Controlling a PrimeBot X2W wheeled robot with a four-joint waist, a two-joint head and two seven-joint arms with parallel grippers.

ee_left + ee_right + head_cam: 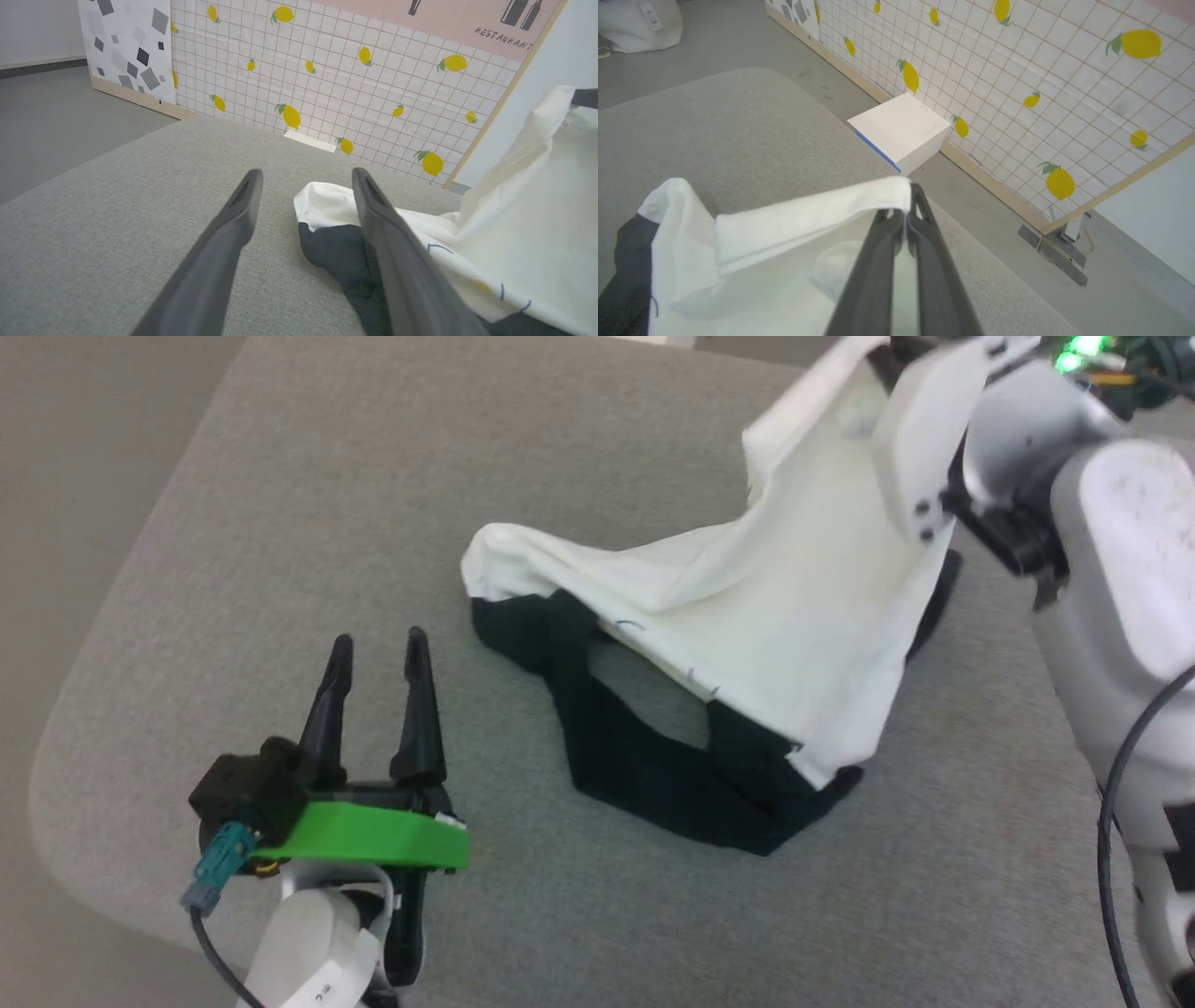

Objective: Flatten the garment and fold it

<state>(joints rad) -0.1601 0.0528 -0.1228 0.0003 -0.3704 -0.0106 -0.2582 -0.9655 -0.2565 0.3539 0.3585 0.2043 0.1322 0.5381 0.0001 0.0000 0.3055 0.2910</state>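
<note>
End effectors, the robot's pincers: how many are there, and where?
2. The left end effector is open over the grey cushion, beside the garment; the right end effector pinches the garment's white edge.

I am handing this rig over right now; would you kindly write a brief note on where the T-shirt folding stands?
Right end effector: shut on a white edge of the T-shirt, holding that side raised.
Left end effector: open, empty, apart from the shirt, near its black sleeve.
T-shirt: crumpled, lower part lying on the grey padded surface.
Done: one edge gripped and lifted.
Left: spread it flat, then every fold.
</note>
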